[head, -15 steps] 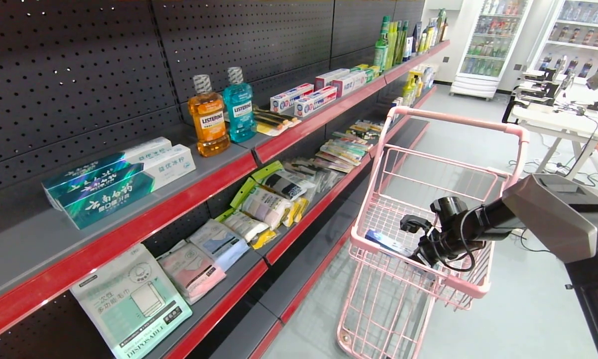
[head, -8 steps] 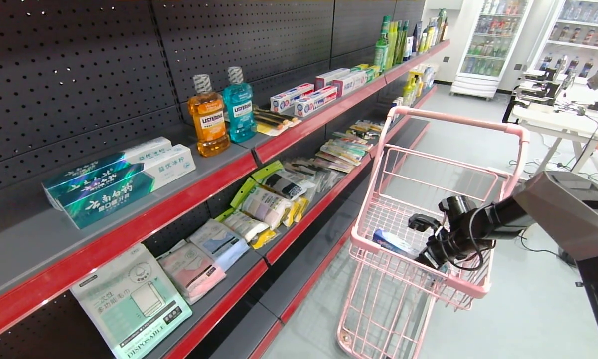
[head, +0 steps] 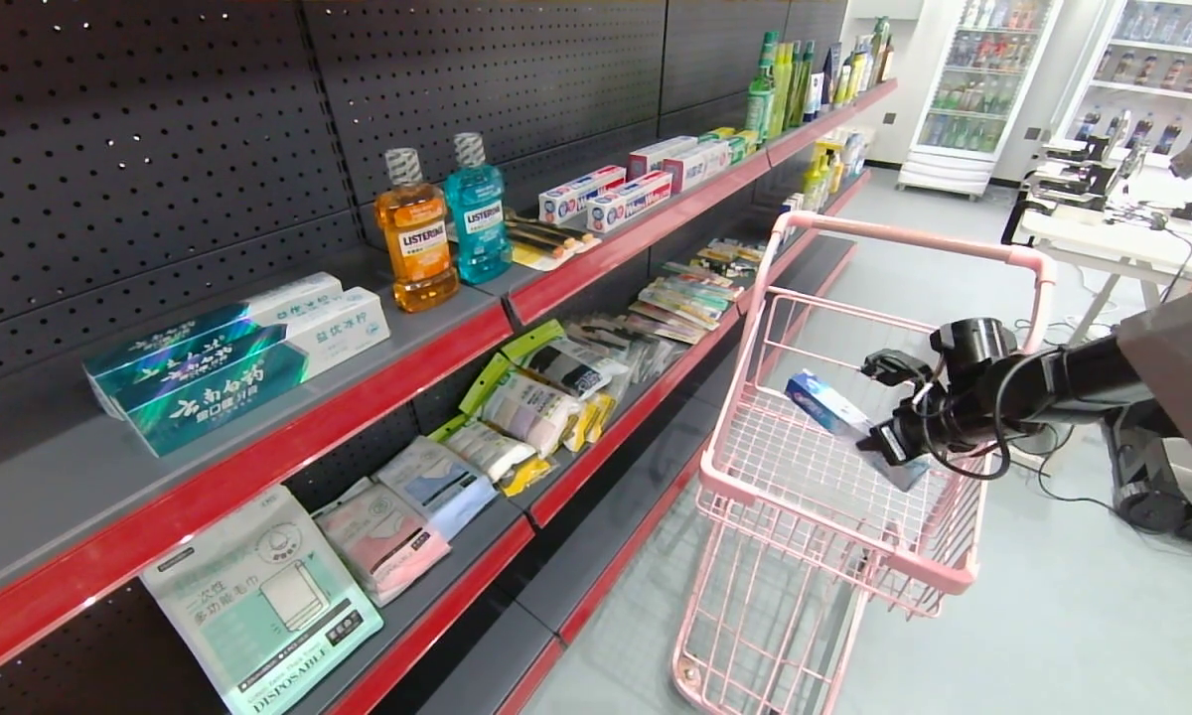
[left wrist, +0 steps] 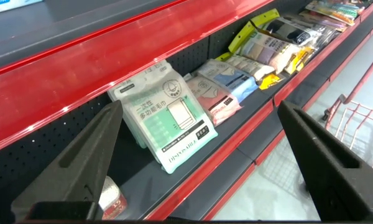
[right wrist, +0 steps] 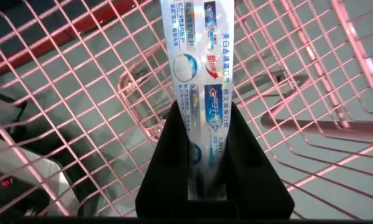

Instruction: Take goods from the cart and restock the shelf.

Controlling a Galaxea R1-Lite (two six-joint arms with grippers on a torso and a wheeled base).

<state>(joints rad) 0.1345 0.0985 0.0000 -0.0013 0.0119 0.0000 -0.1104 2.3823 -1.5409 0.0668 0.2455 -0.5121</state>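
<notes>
One toothpaste box (head: 822, 401) is hanging above the pink cart (head: 914, 240), the right tool (head: 884, 442) clamping it; the left tool (left wrist: 199, 149) is gaping apart, facing the shelf (left wrist: 81, 68).

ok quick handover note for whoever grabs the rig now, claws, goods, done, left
Right claw: shut on the blue-and-white cardboard toothpaste box, held over the pink wire cart basket.
Left claw: open, empty, facing the lower red-edged shelf.
Done: box grasped, off the basket floor.
Left: carry it to the grey top shelf and set it down.
</notes>
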